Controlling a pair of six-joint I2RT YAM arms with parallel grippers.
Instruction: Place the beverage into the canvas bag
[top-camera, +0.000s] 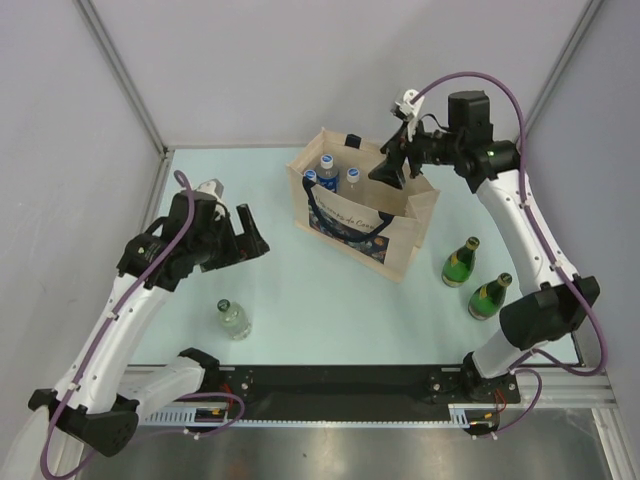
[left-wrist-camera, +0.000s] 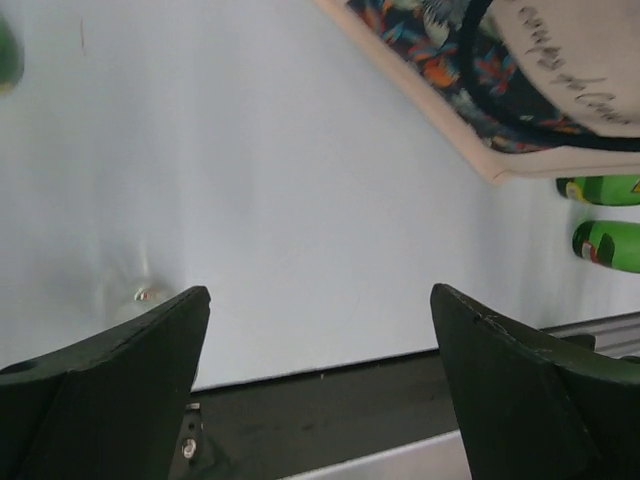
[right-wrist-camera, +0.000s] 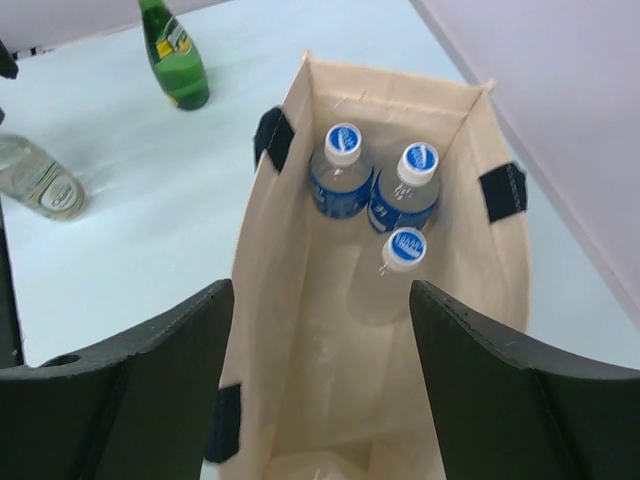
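Observation:
The beige canvas bag (top-camera: 372, 222) with navy handles stands upright in the middle of the table. Three clear bottles with blue-and-white caps (right-wrist-camera: 343, 146) stand in its far end, seen from above in the right wrist view; they also show in the top view (top-camera: 328, 166). My right gripper (top-camera: 392, 166) hangs open and empty over the bag's mouth (right-wrist-camera: 320, 290). My left gripper (top-camera: 250, 236) is open and empty above the table, left of the bag (left-wrist-camera: 320, 292). A clear bottle with a green cap (top-camera: 234, 319) stands near the left front.
Two green glass bottles (top-camera: 460, 263) (top-camera: 490, 296) stand right of the bag, and show in the left wrist view (left-wrist-camera: 600, 190). The dark rail (top-camera: 340, 380) runs along the near edge. Grey walls close the back and sides.

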